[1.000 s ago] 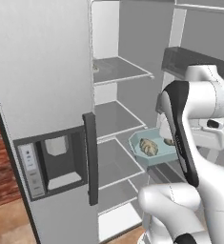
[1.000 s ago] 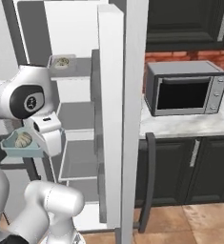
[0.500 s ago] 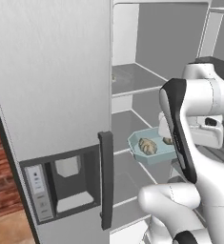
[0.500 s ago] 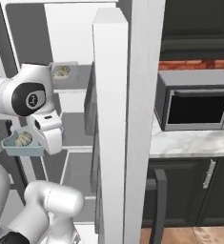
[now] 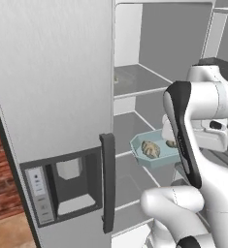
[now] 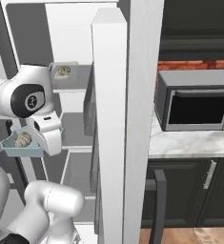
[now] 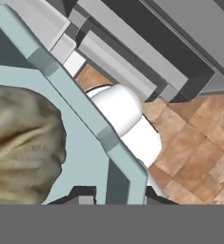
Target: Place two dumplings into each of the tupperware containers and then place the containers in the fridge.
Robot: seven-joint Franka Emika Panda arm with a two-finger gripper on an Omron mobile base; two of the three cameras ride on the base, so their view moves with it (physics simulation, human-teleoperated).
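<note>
Left base view shows the fridge point(image 5: 62, 97) with its door swung open, and all places here are given relative to this fridge. In front of its middle shelf point(image 5: 135, 82) hangs a pale teal tupperware container point(image 5: 156, 155) with two dumplings point(image 5: 151, 149) inside. The gripper point(image 7: 116, 193) is closed narrow on the rim of this container, at the side away from the shelves, probably so that the free end can go in first. It is held level, I think so that the dumplings do not roll out. A second container point(image 6: 62, 72) with a dumpling already sits on a higher shelf inside the fridge. The carried container is not yet resting on any shelf.
</note>
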